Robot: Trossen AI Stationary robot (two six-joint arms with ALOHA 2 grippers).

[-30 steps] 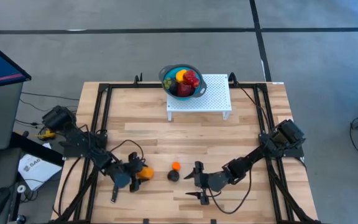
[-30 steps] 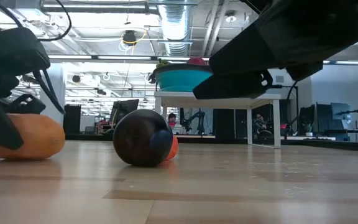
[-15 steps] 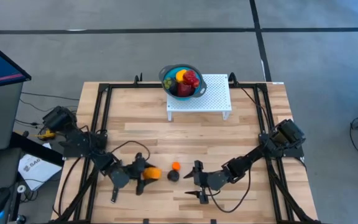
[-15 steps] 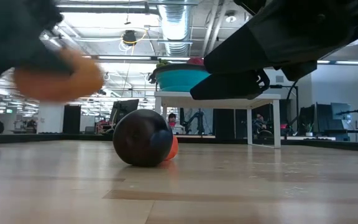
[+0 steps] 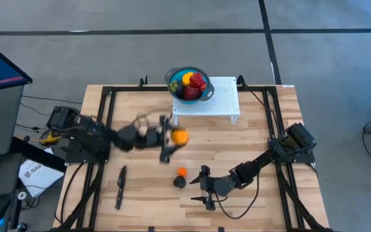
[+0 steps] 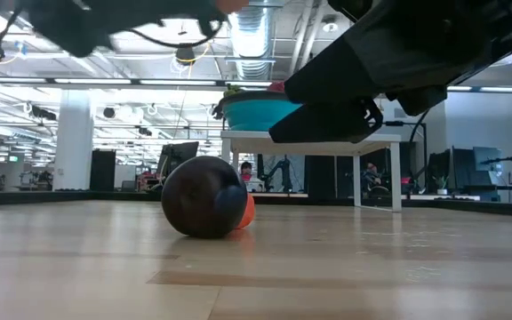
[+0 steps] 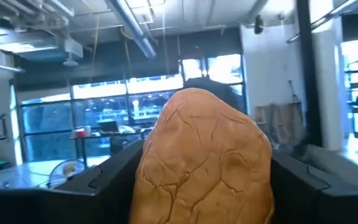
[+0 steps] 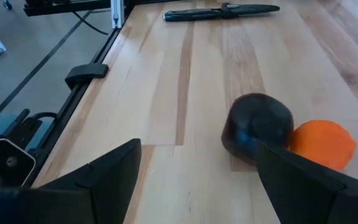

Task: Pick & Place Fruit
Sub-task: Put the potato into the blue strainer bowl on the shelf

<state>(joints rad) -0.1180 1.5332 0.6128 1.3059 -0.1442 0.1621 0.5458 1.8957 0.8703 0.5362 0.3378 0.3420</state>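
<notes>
My left gripper (image 5: 171, 137) is stretched out over the table's middle, shut on an orange-brown toy fruit (image 5: 180, 136) that fills the left wrist view (image 7: 204, 155). My right gripper (image 5: 202, 187) is open near the near edge, just right of a near-black fruit (image 5: 180, 182) and a small orange fruit (image 5: 181, 171). Both rest on the wood, touching each other (image 8: 257, 127) (image 8: 322, 144). The blue bowl (image 5: 172, 88) holds red, yellow and dark fruits and stands on a white perforated stand (image 5: 221, 96). My left gripper pinches the orange-brown fruit by its two opposite sides (image 7: 151, 174), one dark finger (image 7: 104, 183) on each side. The fingers lie about level, reaching from the table's left toward its right. The fruit is lifted clear, well above the wood.
A slim black knife (image 5: 120, 187) lies near the left near corner, also seen in the right wrist view (image 8: 222, 11). Black frame rails (image 5: 105, 116) run along the table's sides. Bare wood lies between the stand and the two resting fruits.
My left gripper has lifted the orange-brown fruit off the wood near the knife and carried it up, toward the far edge and rightward, closer to the bowl's stand. The knife now lies uncovered. The two resting fruits have stayed in place.
</notes>
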